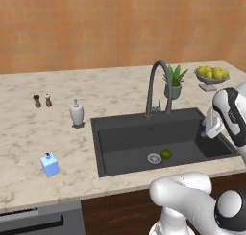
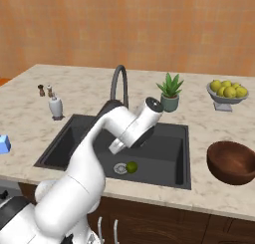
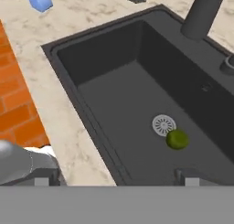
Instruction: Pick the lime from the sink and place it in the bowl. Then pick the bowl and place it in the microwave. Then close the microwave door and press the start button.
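The lime (image 1: 166,154) lies on the floor of the sink (image 1: 120,143), touching the right side of the round silver drain (image 1: 153,158), near the basin's front wall and a little right of its middle. In the right base view the lime (image 2: 131,167) sits just right of the drain (image 2: 120,168), again close to the front edge of the sink (image 2: 169,173). From the hand camera the lime (image 3: 177,139) rests against the drain (image 3: 163,125) on the dark floor of the sink (image 3: 114,104).

The gripper (image 3: 114,181) hangs above the basin's front part, looking down into it. Only the ends of its two fingertips (image 3: 192,181) show at the bottom of the hand view, set wide apart with nothing between them; the jaws stand spread. In the right base view the arm's wrist reaches over the middle of the sink, well above the fruit.

The bowl (image 2: 232,161) stands on the marble counter (image 2: 209,123) right of the sink, near the counter's front edge. The arched grey faucet (image 1: 158,88) rises from the sink's back rim. Behind it stands a potted plant (image 1: 175,81), and near the counter's back right corner a grey footed dish of lemons (image 1: 212,76). Left of the sink are a white soap dispenser (image 1: 77,113), two small shakers (image 1: 42,100), and a blue box-shaped bottle with a dark cap near the front edge.
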Robot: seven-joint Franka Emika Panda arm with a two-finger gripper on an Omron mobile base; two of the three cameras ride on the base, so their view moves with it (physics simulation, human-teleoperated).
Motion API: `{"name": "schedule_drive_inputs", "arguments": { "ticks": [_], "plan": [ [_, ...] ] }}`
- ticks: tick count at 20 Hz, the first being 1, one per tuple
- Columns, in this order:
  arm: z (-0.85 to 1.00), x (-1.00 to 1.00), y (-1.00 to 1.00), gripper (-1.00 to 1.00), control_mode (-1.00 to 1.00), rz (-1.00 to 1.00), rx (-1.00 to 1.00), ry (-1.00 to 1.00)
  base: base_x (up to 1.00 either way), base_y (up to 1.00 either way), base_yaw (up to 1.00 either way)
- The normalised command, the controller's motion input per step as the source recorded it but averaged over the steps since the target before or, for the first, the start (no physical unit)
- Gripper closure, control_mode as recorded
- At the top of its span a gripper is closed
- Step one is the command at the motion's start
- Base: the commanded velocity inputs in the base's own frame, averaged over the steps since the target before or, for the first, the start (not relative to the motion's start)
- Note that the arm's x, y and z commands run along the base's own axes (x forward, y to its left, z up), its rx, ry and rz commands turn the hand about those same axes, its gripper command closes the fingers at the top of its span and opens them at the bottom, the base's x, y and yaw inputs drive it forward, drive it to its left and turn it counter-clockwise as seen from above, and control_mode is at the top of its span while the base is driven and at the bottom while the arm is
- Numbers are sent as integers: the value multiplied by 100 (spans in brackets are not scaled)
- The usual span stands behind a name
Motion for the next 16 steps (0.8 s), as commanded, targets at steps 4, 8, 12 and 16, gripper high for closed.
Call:
{"name": "schedule_drive_inputs", "arguments": {
  "ticks": [4,8,12,16],
  "plan": [
    [-31,76,0,-100,-100,56,4,-2,0,0,0],
    [-31,76,0,-100,-100,42,10,-10,0,0,0],
    [-43,60,-2,-100,-100,27,6,-3,0,0,0],
    [-47,37,-8,-100,-100,4,1,0,0,0,0]
  ]
}}
